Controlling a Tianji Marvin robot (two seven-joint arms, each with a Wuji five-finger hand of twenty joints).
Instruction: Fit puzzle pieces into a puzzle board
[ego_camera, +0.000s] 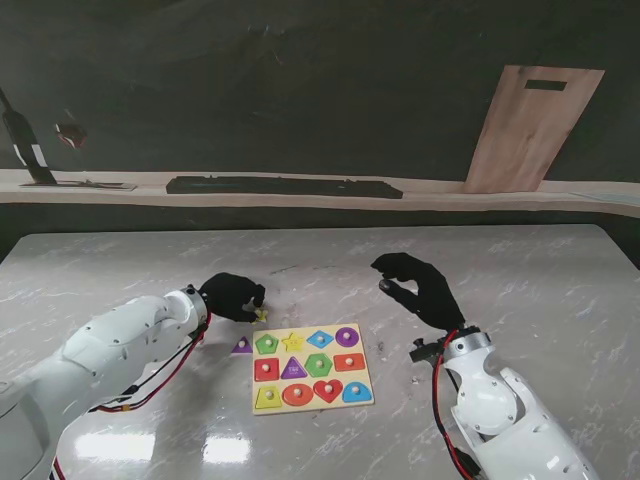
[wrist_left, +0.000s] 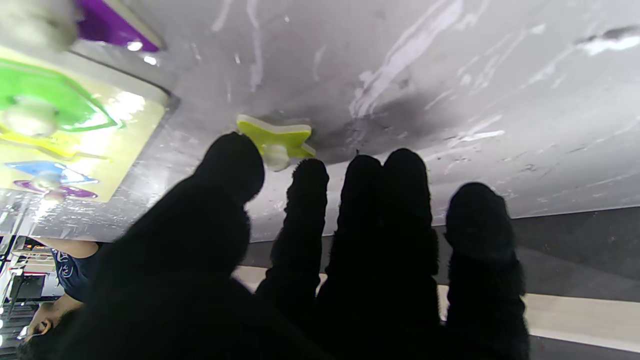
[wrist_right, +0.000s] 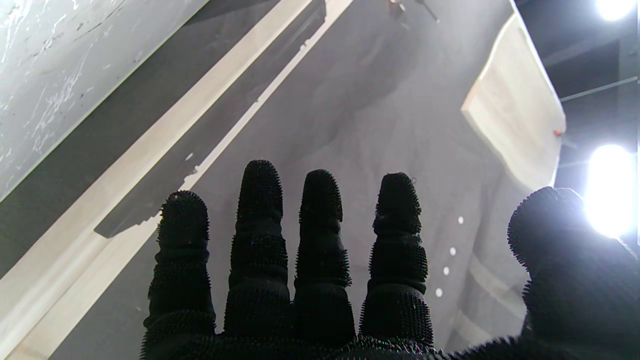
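Yellow star (wrist_left: 274, 136) (by L fingers (wrist_left: 307, 185)).

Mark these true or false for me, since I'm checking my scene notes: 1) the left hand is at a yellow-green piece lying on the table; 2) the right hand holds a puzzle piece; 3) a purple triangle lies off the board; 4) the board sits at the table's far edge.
1) True. The left hand has its fingertips at the yellow-green piece, which lies on the table beside the puzzle board.
2) False. The right hand is raised, fingers apart, holding nothing.
3) True. The purple triangle lies just left of the board.
4) False. The board lies on the side nearer to me, between the arms.
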